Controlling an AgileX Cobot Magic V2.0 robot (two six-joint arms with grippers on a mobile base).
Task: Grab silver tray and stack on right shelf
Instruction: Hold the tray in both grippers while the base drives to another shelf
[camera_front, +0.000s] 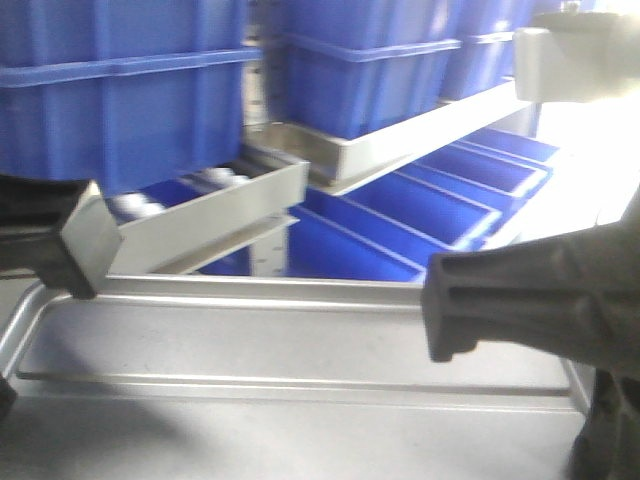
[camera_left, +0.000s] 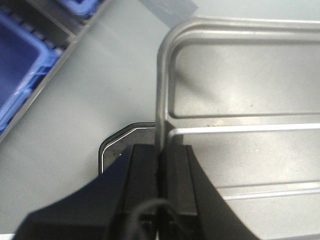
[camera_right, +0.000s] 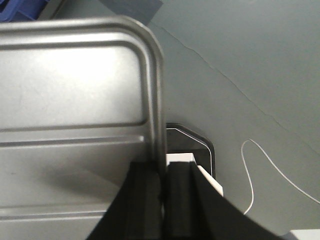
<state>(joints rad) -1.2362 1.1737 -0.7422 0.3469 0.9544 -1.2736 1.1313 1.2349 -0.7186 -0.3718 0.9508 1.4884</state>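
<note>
- Front view: a rack of blue bins (camera_front: 130, 110) fills the background. The left shelf (camera_front: 215, 210) slopes forward, white rollers showing behind its polished front bar. The silver tray (camera_front: 300, 340) lies across the foreground, below and short of that bar.
- Left wrist view: over bare grey floor (camera_left: 90, 90), the left gripper (camera_left: 161, 152) is pinched tight on the tray's raised rim at one short end, just beside a rounded corner.
- Right wrist view: the right gripper (camera_right: 162, 170) is clamped likewise on the opposite rim; a thin white cable (camera_right: 252, 170) lies on the floor beyond.
- Handling, as I judge it: thin, stiff, light sheet metal, ribbed against flexing, but slick. The rim is the only purchase, so both pinches must stay level or it may slide out.
</note>
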